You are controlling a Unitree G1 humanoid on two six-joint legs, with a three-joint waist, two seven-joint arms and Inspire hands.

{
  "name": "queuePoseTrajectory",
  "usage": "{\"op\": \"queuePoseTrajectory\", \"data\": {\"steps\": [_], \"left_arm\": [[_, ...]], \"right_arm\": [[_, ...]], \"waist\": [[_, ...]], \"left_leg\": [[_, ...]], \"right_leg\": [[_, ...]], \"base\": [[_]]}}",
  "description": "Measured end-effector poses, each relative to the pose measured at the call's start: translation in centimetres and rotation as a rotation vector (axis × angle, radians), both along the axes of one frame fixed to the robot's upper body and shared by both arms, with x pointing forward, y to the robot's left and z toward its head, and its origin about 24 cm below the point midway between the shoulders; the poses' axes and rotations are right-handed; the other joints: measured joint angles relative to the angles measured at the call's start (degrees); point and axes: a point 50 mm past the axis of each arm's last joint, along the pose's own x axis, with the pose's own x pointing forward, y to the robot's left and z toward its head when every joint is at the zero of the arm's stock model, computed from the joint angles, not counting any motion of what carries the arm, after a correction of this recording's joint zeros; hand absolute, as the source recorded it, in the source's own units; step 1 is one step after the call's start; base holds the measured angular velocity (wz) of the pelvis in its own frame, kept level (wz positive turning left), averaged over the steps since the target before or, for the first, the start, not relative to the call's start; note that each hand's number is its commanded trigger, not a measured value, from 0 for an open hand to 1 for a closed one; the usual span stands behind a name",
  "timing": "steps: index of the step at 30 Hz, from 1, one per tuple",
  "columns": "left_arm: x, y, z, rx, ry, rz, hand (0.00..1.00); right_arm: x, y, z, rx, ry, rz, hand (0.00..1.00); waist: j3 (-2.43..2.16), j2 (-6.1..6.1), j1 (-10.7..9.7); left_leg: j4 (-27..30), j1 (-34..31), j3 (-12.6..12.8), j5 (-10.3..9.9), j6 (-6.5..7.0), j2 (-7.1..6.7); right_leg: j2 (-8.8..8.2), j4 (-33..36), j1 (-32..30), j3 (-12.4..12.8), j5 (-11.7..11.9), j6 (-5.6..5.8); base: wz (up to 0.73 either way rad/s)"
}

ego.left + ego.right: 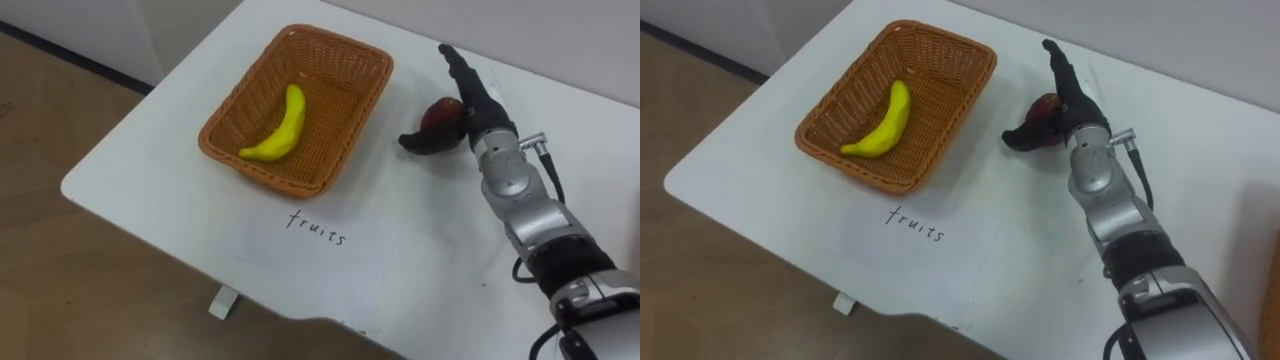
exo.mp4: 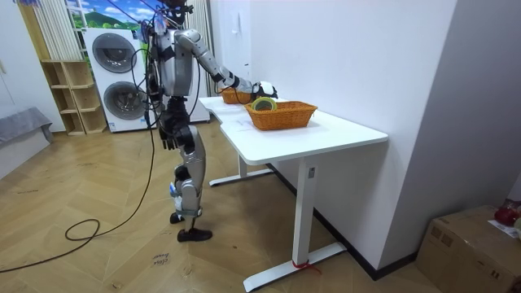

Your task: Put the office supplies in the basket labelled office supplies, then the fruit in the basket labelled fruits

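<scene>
Landmark: the fruit basket (image 1: 340, 120), brown wicker, stands on the white table (image 1: 150, 150).
Banana: you see the yellow banana (image 1: 283, 128) lying inside the fruit basket, along its bottom.
Red fruit: the dark red fruit (image 1: 441, 116) lies on the table just right of the fruit basket, outside it.
Right hand: your right hand (image 1: 483, 108) is at the red fruit, right of the fruit basket. Its fingers are straight and lie along the fruit's right side. The thumb (image 1: 415, 141) is spread out in front of the fruit, so the fruit sits in the fork between them.
Paper: a white sheet (image 1: 320, 245) with handwriting lies just in front of the fruit basket.
Left hand: in the room view your left hand (image 2: 167, 134) hangs by the hip, well apart from the fruit basket.
Second basket: another wicker basket (image 2: 285, 118) stands further along the table from the fruit basket.
Robot: it stands at the table's edge, near the fruit basket.
</scene>
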Motion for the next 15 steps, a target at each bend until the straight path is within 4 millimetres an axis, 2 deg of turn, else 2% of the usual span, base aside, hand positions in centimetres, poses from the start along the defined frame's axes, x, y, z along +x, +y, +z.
{"op": "queuePoseTrajectory", "data": {"steps": [5,9,15], "left_arm": [[-0.1,0.0,0.0,0.001,-0.001,0.009,0.0],[0.0,0.2,0.1,0.01,-0.006,0.008,0.0],[0.5,0.3,0.3,0.036,-0.034,0.008,0.0]], "right_arm": [[0.0,0.0,0.0,0.018,0.002,-0.005,0.0],[-0.1,-0.3,-0.2,0.141,0.013,-0.038,0.0],[-0.4,-1.1,-1.5,0.226,0.073,-0.092,0.0]], "waist": [[0.02,0.03,-0.14],[0.01,0.05,-0.18],[-0.03,0.63,-0.11]], "left_leg": [[0.16,-0.13,-0.19,0.0,0.0,-0.12],[0.31,-0.28,-0.36,0.02,0.05,-0.25],[0.51,-0.61,-0.52,0.06,0.11,-0.44]], "right_leg": [[-0.08,0.05,0.02,-0.05,0.0,0.0],[-0.22,0.07,0.01,-0.48,0.0,0.0],[-0.37,0.07,-0.01,-0.94,0.0,0.0]], "base": [[0.0],[0.01],[0.03]]}}
